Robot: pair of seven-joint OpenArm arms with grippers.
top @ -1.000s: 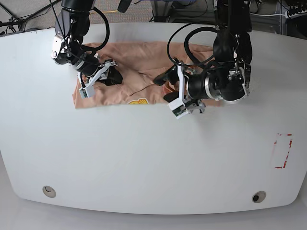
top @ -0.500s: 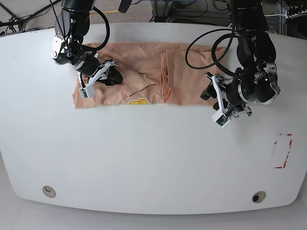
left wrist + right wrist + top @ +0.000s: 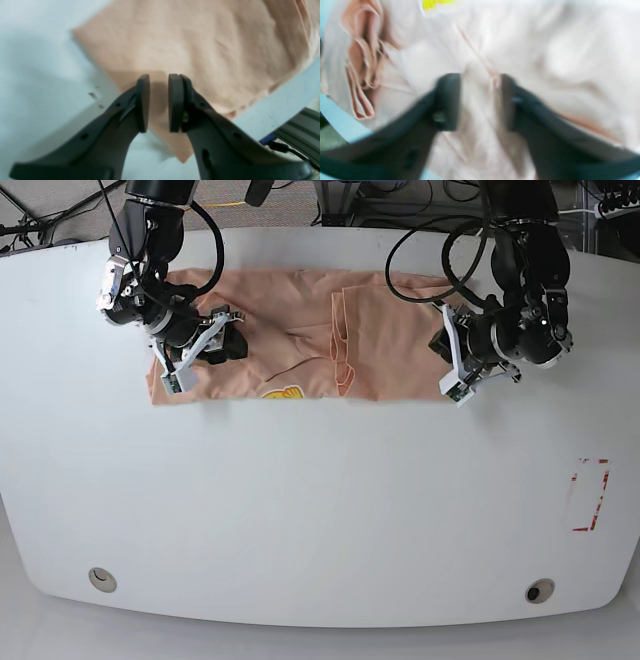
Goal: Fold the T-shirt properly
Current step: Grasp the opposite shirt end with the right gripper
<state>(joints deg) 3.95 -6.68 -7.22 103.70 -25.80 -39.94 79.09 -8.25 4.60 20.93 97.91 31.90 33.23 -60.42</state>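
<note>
The peach T-shirt [image 3: 300,335] lies spread in a wide strip along the far edge of the white worktop [image 3: 320,510], partly folded, with a bunched ridge of hems running down its middle and a small yellow patch [image 3: 284,392] showing at its near edge. The left claw [image 3: 158,103] hangs over the shirt's end nearest the worktop's red-marked side, between its two corners; its dark fingers [image 3: 143,102] stand a narrow gap apart with nothing between them, the fabric lying below. The right claw [image 3: 480,100] hangs over the opposite end of the shirt, well above the cloth. Its wrist view is blurred, but the jaws look parted with shirt fabric lying below them. A red-outlined rectangle [image 3: 589,495] is marked on the worktop, well apart from the shirt.
</note>
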